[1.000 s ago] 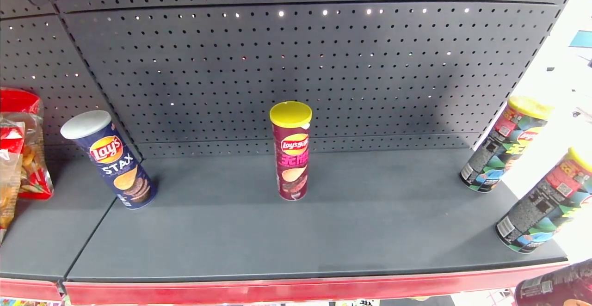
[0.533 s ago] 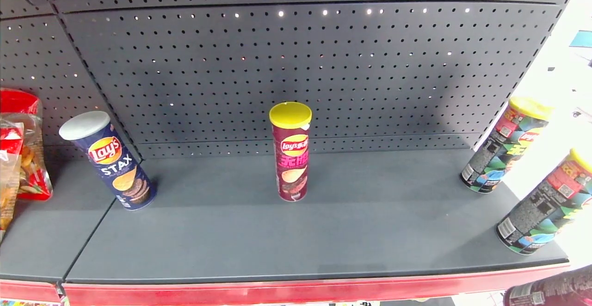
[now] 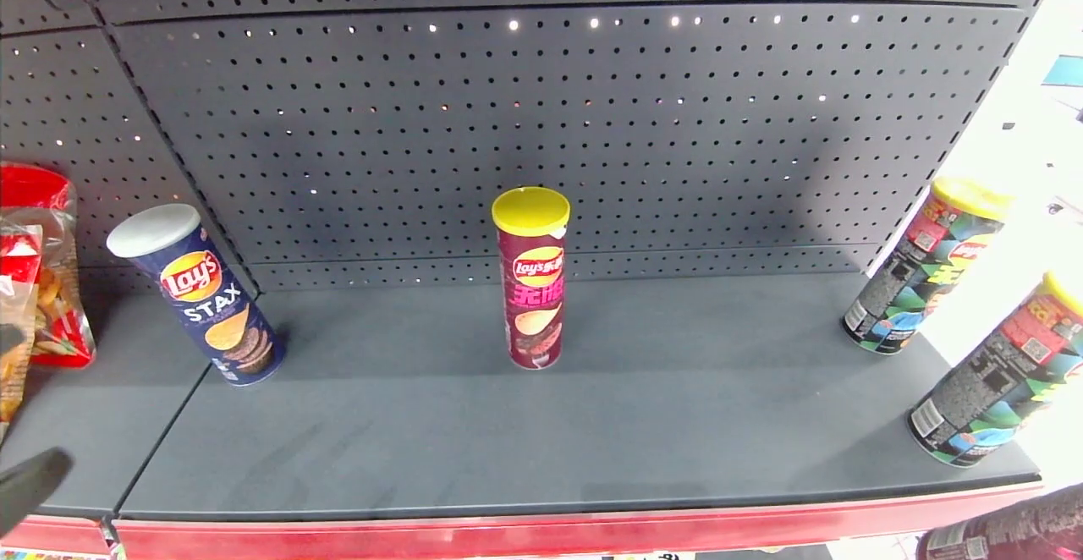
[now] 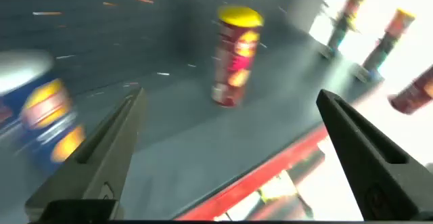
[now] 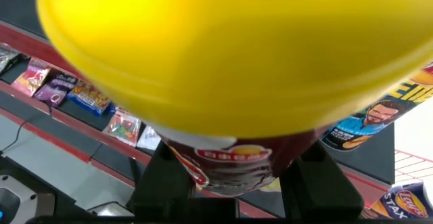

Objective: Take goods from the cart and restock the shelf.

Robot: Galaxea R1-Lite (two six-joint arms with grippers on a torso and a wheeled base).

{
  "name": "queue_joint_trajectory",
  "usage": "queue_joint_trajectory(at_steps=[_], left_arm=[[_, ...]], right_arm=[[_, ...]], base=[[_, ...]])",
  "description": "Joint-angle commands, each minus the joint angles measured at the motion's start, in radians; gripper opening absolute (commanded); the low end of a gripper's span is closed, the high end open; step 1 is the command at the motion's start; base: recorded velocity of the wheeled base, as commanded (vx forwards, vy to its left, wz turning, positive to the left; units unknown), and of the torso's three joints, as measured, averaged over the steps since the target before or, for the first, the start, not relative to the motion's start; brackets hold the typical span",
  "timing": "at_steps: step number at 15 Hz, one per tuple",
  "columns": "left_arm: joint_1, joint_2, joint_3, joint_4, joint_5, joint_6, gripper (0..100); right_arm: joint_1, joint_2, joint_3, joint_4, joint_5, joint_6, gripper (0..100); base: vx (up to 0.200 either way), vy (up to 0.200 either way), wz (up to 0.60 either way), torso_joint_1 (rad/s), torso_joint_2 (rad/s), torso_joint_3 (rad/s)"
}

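On the dark shelf (image 3: 677, 425) a maroon chips can with a yellow lid (image 3: 533, 281) stands upright in the middle. A blue can (image 3: 203, 298) stands at the left, and two black-and-green cans (image 3: 922, 268) (image 3: 990, 374) at the right end. My left gripper (image 4: 231, 95) is open and holds nothing. It faces the maroon can (image 4: 233, 55) from the shelf's front left, and one of its fingers (image 3: 34, 475) shows at the lower left edge. My right gripper (image 5: 237, 176) is shut on another maroon can with a yellow lid (image 5: 230, 48), low beside the shelf's right front corner (image 3: 1007, 530).
Snack bags (image 3: 34, 281) lie at the far left of the shelf. A pegboard wall (image 3: 541, 120) backs it and a red strip (image 3: 541, 530) edges its front. Open shelf floor lies between the cans. Lower shelves with packets (image 5: 67, 88) and cans (image 5: 379, 122) show below.
A finger of my left gripper has come into the head view at the lower left. The can in my right gripper has shifted slightly left.
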Motion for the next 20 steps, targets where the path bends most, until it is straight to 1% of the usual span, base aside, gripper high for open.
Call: queue_joint_trajectory(at_steps=[1, 3, 6, 7, 8, 9, 10, 11, 14, 16, 17, 18, 20], left_arm=[[-0.039, 0.360, -0.036, -0.109, -0.096, 0.069, 100], [-0.059, 0.497, -0.030, -0.202, -0.120, 0.072, 100], [-0.099, 0.672, -0.037, -0.353, -0.125, 0.075, 100], [-0.115, 0.739, -0.045, -0.417, -0.125, 0.084, 100], [-0.124, 0.799, -0.053, -0.466, -0.126, 0.110, 100], [-0.127, 0.859, -0.073, -0.509, -0.137, 0.144, 100], [-0.130, 0.902, -0.097, -0.528, -0.160, 0.170, 100], [-0.142, 0.931, -0.131, -0.529, -0.183, 0.184, 100], [-0.162, 0.999, -0.215, -0.529, -0.192, 0.187, 100], [-0.167, 1.031, -0.249, -0.529, -0.191, 0.190, 100], [-0.167, 1.043, -0.258, -0.531, -0.191, 0.194, 100], [-0.167, 1.068, -0.275, -0.531, -0.188, 0.214, 100], [-0.167, 1.088, -0.295, -0.531, -0.188, 0.219, 100]], right_arm=[[0.000, 0.014, -0.006, -0.005, -0.002, 0.000, 0], [-0.001, 0.037, -0.020, -0.006, -0.005, 0.000, 0], [-0.001, 0.063, -0.054, -0.005, -0.007, 0.000, 0], [-0.001, 0.064, -0.057, -0.005, -0.007, 0.000, 0], [-0.001, 0.063, -0.052, -0.005, -0.007, 0.000, 0], [-0.001, 0.063, -0.049, -0.005, -0.007, 0.000, 0], [-0.003, 0.063, -0.049, -0.005, -0.007, 0.000, 0], [-0.003, 0.063, -0.049, -0.005, -0.007, 0.001, 0], [-0.005, 0.061, -0.046, -0.003, -0.007, 0.001, 0], [-0.005, 0.063, -0.046, -0.003, -0.007, 0.001, 0], [-0.005, 0.063, -0.045, -0.002, -0.007, 0.001, 0], [-0.005, 0.064, -0.045, -0.002, -0.007, 0.001, 0], [-0.005, 0.063, -0.046, 0.000, -0.009, 0.001, 0]], base=[[0.000, 0.000, 0.00, 0.000, 0.00, 0.000], [0.000, 0.000, 0.00, 0.000, 0.00, 0.000], [0.000, 0.000, 0.00, 0.000, 0.00, 0.000], [0.000, 0.000, 0.00, 0.000, 0.00, 0.000], [0.000, 0.000, 0.00, 0.000, 0.00, 0.000], [0.000, 0.000, 0.00, 0.000, 0.00, 0.000], [0.000, 0.000, 0.00, 0.000, 0.00, 0.000], [0.000, 0.000, 0.00, 0.000, 0.00, 0.000], [0.000, 0.000, 0.00, 0.000, 0.00, 0.000], [0.000, 0.000, 0.00, 0.000, 0.00, 0.000], [0.000, 0.000, 0.00, 0.000, 0.00, 0.000], [0.000, 0.000, 0.00, 0.000, 0.00, 0.000], [0.000, 0.000, 0.00, 0.000, 0.00, 0.000]])
